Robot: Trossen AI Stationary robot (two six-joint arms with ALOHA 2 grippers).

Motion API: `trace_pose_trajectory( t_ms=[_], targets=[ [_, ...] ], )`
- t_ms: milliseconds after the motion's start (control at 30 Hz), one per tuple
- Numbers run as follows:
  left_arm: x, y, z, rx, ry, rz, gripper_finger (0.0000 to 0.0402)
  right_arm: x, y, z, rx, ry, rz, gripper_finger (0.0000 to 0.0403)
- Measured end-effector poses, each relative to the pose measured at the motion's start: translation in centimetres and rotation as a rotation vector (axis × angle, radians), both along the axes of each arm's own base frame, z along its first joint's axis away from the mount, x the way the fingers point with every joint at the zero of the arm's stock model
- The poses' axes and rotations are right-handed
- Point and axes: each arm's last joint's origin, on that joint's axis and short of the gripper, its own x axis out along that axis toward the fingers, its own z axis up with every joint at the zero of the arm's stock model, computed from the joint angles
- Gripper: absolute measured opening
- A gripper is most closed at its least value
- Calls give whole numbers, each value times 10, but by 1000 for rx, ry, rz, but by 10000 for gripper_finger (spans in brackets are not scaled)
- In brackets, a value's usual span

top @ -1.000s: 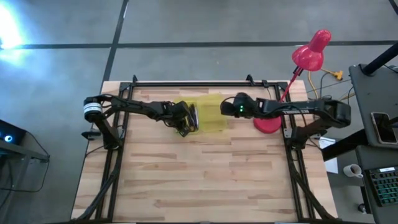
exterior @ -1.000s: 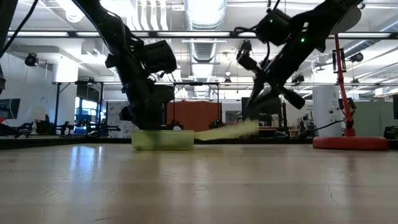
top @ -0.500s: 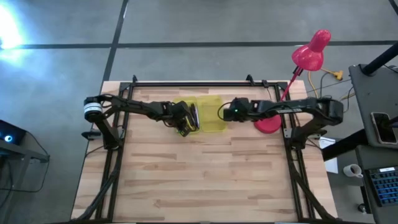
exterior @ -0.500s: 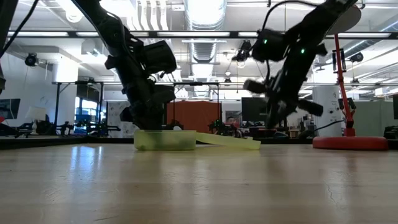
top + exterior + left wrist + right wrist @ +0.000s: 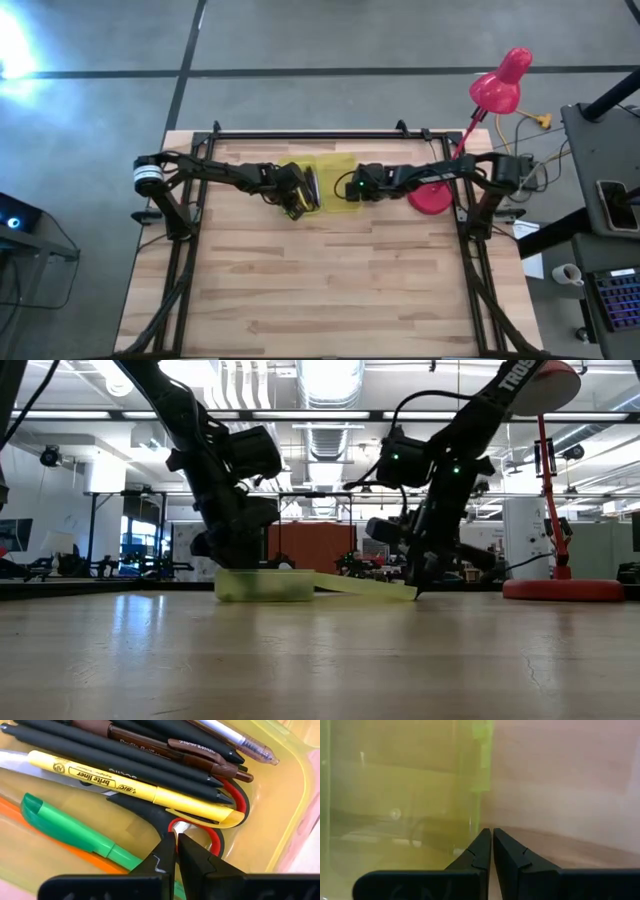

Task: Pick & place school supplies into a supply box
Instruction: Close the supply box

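Note:
The supply box is a translucent yellow-green case at the table's far middle, its lid swung open to the right with the free edge down on the wood. In the box lie a yellow marker, a green marker, red-handled scissors, several dark pens and a pinkish pen. My left gripper is shut and points down into the box over the scissors' handle. My right gripper is shut, its tips low at the lid's free edge. My left gripper's shut fingertips stand at the scissors' red handle loop, coming slanting from above; whether they touch it I cannot tell. My right gripper's shut tips point steeply down beside the lid's free edge; whether they touch the lid or the wood I cannot tell.
A pink desk lamp stands on its round base at the far right, close behind my right arm, its head beyond the table's far edge. Bare wood stretches across the near half. A black frame rail runs along the far side.
My right gripper has come down and toward the table's left, tipping steeper, and stays shut. The lid, whose free edge was raised off the table a second ago, has dropped flat, its free edge now on the wood. The box body has stayed put.

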Motion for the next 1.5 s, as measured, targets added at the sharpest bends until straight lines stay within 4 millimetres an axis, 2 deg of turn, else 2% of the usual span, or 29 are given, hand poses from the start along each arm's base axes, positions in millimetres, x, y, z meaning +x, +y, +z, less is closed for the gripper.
trace_pose_trajectory(
  t_ms=[267,667,933,1200,1333,1500],
  targets=[
    [-2,-1,-1,-5,13,-7,6,11,-4,28,-73,-76,52,13],
    [0,0,-1,1,2,-15,6,7,3,71,-142,-207,75,13],
    [1,0,0,3,2,-14,6,29,10,104,-204,-363,138,13],
    [4,0,1,11,-32,-9,6,66,26,115,-216,-398,246,13],
    [2,-1,5,11,-31,-9,6,84,38,107,-206,-378,286,13],
    [-11,-5,27,3,11,-14,6,95,41,106,-200,-384,309,13]
  ],
)
